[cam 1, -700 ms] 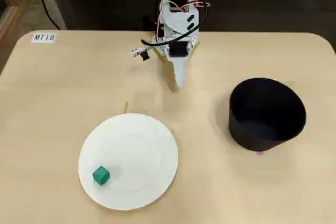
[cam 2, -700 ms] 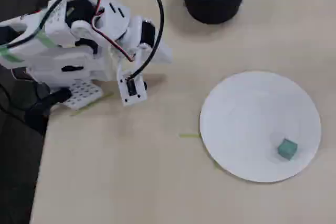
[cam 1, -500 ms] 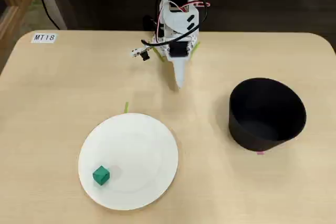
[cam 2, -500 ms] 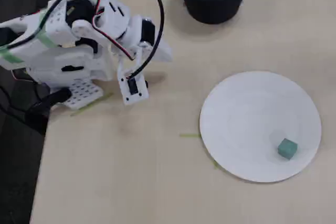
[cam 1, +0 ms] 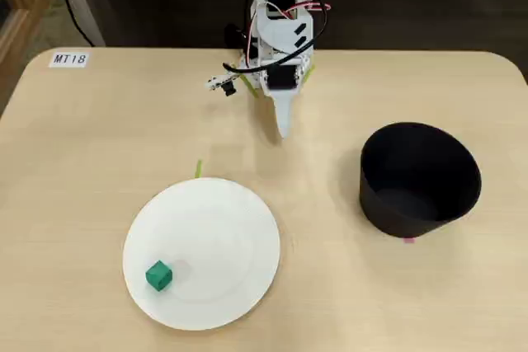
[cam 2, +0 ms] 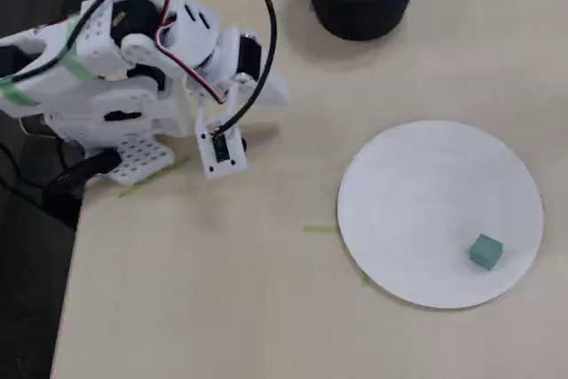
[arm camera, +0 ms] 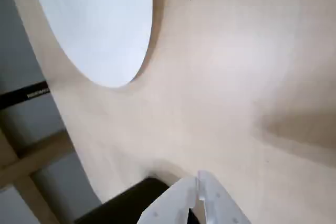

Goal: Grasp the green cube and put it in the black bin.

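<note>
Fingers [arm camera: 202,195] pressed together, empty, far from cube [cam 1: 158,275] on plate [cam 1: 223,228]. Nothing done: reach, grasp, carry to bin [cam 1: 419,180] at right remain.

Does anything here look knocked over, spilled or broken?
Nothing stands out. The green cube sits on the white plate, near its edge, the black bin stands upright and apart from it, and the arm is folded back at the table's far side with its gripper away from both.
</note>
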{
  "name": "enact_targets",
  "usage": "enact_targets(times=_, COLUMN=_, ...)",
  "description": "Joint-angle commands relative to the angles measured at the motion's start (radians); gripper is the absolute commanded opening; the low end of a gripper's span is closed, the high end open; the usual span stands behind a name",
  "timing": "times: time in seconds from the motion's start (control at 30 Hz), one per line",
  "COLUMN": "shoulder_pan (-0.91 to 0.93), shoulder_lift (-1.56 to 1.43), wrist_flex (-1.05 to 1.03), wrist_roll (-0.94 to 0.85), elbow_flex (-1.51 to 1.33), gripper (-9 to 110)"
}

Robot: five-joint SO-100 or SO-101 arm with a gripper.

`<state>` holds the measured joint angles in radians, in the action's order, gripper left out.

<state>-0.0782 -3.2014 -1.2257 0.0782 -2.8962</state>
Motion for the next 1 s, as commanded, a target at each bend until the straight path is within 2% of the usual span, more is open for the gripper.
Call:
enact_targets(times=0.0, shoulder_pan=-0.044, shoulder_lift=0.049, wrist_flex=-0.029, wrist_roll=0.015, elbow_flex=0.233, gripper=0)
enact_targets(times=0.07, shoulder_pan=-0.058, shoulder_lift=0.270, wrist_flex=-0.032, wrist_roll=0.018, elbow_flex=0.460, gripper=0)
enact_targets(times=0.13, shoulder_pan=-0.097, shoulder_lift=0.612, wrist_flex=-0.118, wrist_roll=-0.012, elbow_flex=0.784, gripper=0)
enact_targets(times=0.27, shoulder_pan=-0.160, shoulder_lift=1.301, wrist_flex=-0.488, wrist_roll=-0.075, elbow_flex=1.591, gripper=0)
enact_targets(times=0.33, shoulder_pan=-0.155, shoulder_lift=1.539, wrist_flex=-0.621, wrist_roll=-0.083, elbow_flex=1.893, gripper=0)
enact_targets(times=0.6, shoulder_pan=-0.029, shoulder_lift=1.796, wrist_flex=-0.611, wrist_roll=-0.123, elbow_flex=2.129, gripper=0)
enact_targets(times=0.7, shoulder_pan=0.014, shoulder_lift=1.936, wrist_flex=-0.603, wrist_roll=-0.120, elbow_flex=2.299, gripper=0)
enact_targets(times=0.83, shoulder_pan=0.094, shoulder_lift=2.120, wrist_flex=-0.603, wrist_roll=-0.061, elbow_flex=2.536, gripper=0)
enact_targets(times=0.97, shoulder_pan=0.204, shoulder_lift=2.224, wrist_flex=-0.607, wrist_roll=0.020, elbow_flex=2.591, gripper=0)
